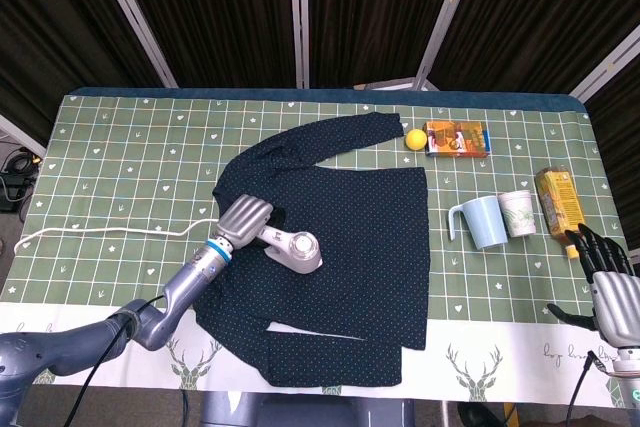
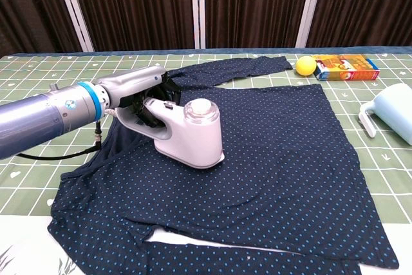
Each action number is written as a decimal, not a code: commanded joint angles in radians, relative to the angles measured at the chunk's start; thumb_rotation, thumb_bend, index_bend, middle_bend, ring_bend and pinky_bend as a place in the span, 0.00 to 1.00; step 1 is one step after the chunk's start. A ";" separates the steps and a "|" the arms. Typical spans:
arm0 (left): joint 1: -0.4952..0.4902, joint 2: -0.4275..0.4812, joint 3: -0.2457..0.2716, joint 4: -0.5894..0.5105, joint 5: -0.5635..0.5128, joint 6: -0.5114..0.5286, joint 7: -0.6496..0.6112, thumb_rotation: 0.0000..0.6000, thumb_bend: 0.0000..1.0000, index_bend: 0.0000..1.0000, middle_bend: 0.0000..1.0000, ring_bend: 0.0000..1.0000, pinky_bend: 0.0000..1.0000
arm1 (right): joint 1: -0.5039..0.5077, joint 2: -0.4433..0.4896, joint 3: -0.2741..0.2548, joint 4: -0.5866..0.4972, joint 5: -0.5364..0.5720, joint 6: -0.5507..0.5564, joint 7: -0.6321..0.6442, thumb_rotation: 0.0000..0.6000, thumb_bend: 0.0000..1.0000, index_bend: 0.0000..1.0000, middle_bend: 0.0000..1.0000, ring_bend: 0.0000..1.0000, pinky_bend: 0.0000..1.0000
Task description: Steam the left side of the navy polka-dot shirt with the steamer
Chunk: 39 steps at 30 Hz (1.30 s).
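The navy polka-dot shirt lies spread flat on the green checked table. My left hand grips the handle of the white steamer. The steamer's flat face rests on the shirt's left part, just right of the neckline. Its white cord trails off to the left table edge. My right hand hangs open off the table's right front corner, holding nothing; the chest view does not show it.
A yellow ball and an orange box lie behind the shirt. To the right of the shirt lie a light blue jug, a paper cup and a yellow carton.
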 commanded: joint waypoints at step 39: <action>0.056 0.068 0.147 -0.124 0.142 0.057 -0.063 1.00 0.00 0.88 0.81 0.81 1.00 | -0.010 0.007 -0.006 -0.014 -0.023 0.028 -0.002 1.00 0.00 0.00 0.00 0.00 0.00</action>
